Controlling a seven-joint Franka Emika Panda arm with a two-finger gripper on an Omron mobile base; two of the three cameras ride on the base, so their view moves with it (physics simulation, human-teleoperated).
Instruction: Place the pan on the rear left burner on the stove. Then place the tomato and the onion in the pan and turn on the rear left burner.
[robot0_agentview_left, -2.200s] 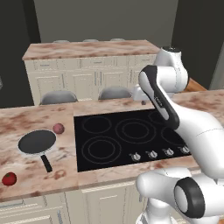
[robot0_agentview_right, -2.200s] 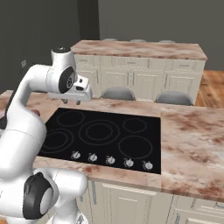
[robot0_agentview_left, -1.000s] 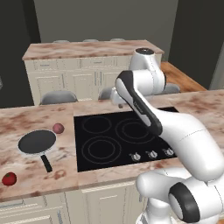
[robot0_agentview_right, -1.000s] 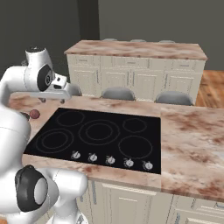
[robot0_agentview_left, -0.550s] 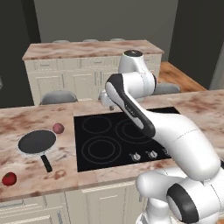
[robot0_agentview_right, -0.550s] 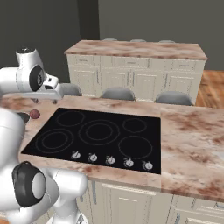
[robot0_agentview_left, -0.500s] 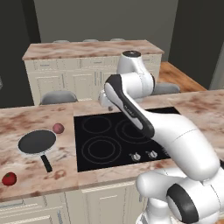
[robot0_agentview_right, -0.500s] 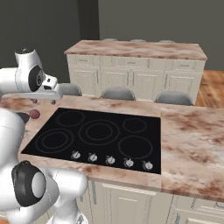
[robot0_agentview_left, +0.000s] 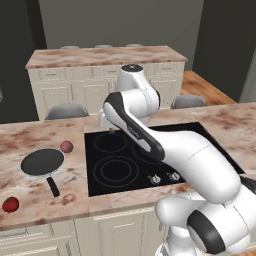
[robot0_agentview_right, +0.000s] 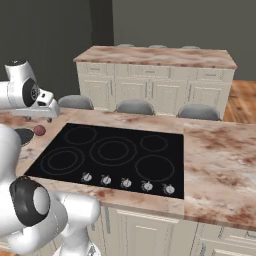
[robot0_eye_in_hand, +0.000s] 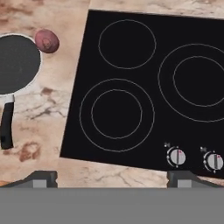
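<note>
Both fingers of the end effector (robot0_eye_in_hand: 112, 177) stand wide apart above the stove (robot0_eye_in_hand: 148, 57), holding nothing.

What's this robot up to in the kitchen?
It is setting out to cook. Its arm reaches over the stove with the gripper open and empty. The pan sits on the counter left of the stove, not yet on the rear left burner. The onion lies beside the pan's far rim, and the tomato rests nearer the counter's front edge. Nothing has been picked up.
</note>
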